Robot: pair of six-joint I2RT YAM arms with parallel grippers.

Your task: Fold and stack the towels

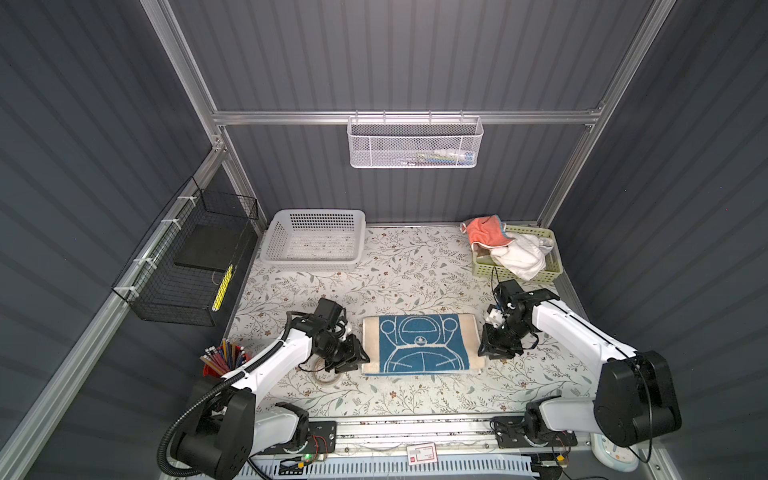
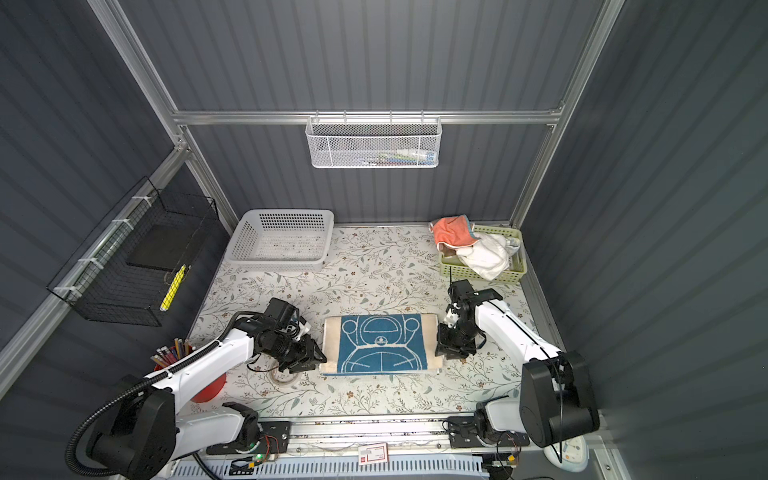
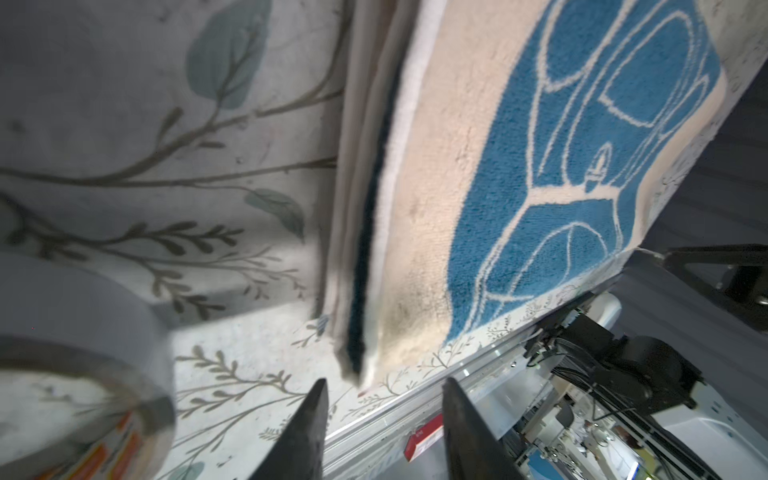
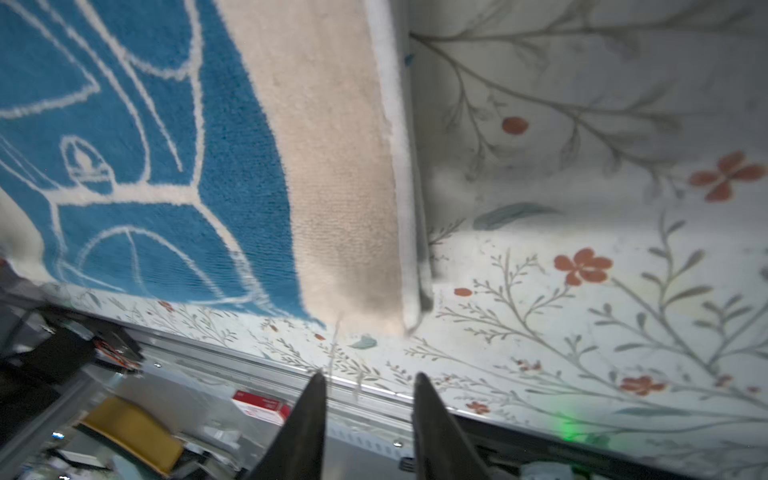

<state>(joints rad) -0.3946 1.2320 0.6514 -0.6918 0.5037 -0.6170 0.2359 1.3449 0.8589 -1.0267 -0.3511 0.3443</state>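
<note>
In a top view, the blue towel [image 1: 424, 345] lies flat and folded on the floral table [image 1: 415, 266], a neat rectangle. The left gripper [image 1: 360, 358] sits just beside its left edge and the right gripper [image 1: 483, 348] just beside its right edge. Well beyond the blue towel's far right corner, the green basket [image 1: 557, 268] holds the coral towel [image 1: 484, 232] and the white towel [image 1: 519, 255], both crumpled.

In a top view again, neither gripper covers the blue towel [image 2: 380, 345].

In the left wrist view, the left gripper [image 3: 382, 386] is spread with nothing between its 2 fingers. They point at the blue towel's near corner, where several layers show, slightly staggered. A tape roll [image 3: 83, 332] lies near that edge.

In the right wrist view, the right gripper [image 4: 368, 378] is likewise spread and empty, just off the other near corner.

This looks like the release after a fold. To do it well, draw both arms straight outward and upward, so no finger drags the top layer. The left arm should also avoid the tape roll.
</note>
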